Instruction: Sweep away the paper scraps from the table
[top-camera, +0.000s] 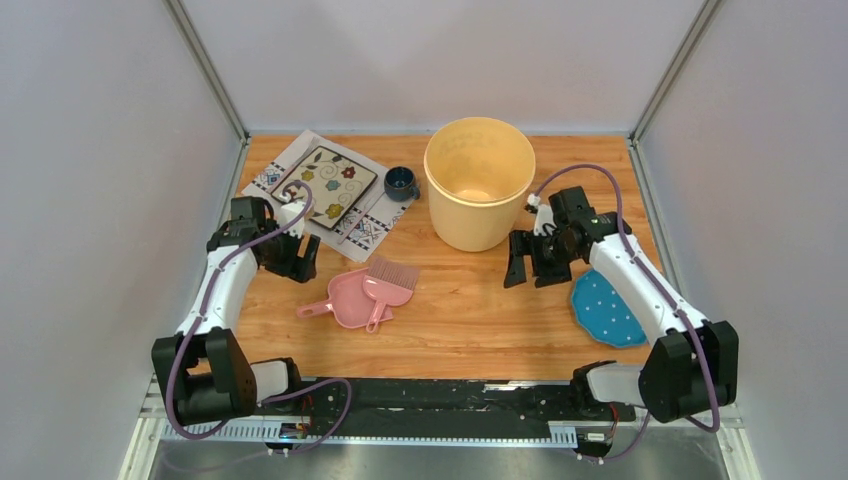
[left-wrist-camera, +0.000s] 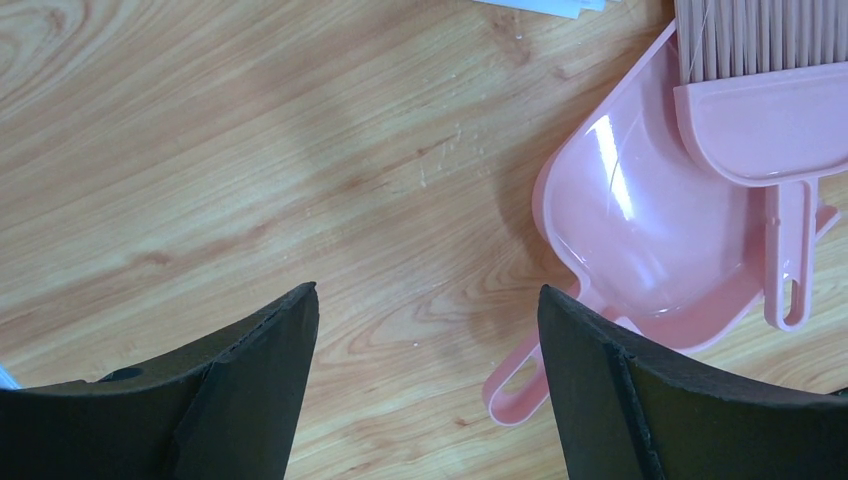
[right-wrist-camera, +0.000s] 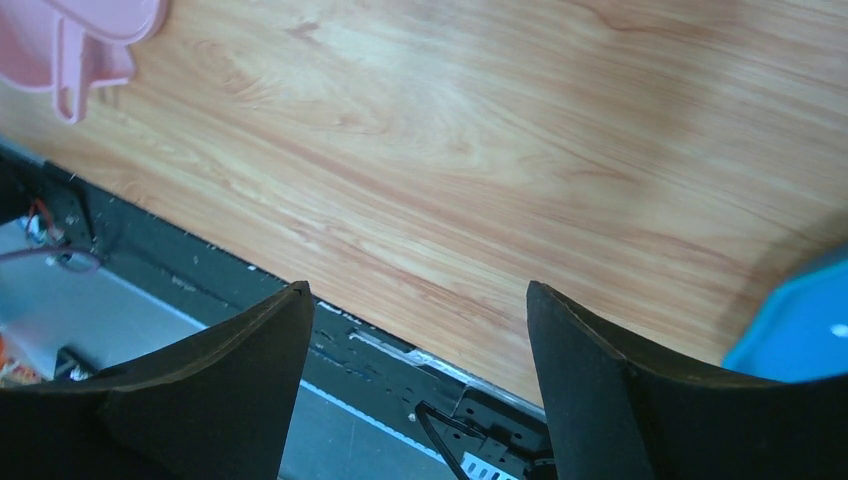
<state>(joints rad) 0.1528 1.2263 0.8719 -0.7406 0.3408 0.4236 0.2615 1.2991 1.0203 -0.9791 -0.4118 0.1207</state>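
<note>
No red or pink paper scraps show in any view. The wood-grain table (top-camera: 470, 320) is bare around both grippers. My left gripper (top-camera: 303, 268) is open and empty above the table, just left of a pink dustpan (top-camera: 345, 303) with a pink brush (top-camera: 388, 283) lying across it. In the left wrist view my gripper (left-wrist-camera: 428, 292) hangs over bare wood, with the dustpan (left-wrist-camera: 640, 240) and the brush (left-wrist-camera: 770, 110) to the right. My right gripper (top-camera: 527, 278) is open and empty, right of centre. In its wrist view it (right-wrist-camera: 417, 287) is over bare wood, with the table's near edge showing.
A large cream bucket (top-camera: 478, 190) stands at the back centre. A small blue cup (top-camera: 401, 183) and a white patterned placemat (top-camera: 325, 190) with a cream flowered tile lie at the back left. A teal dotted plate (top-camera: 607, 308) lies under the right arm and shows in the right wrist view (right-wrist-camera: 800, 320).
</note>
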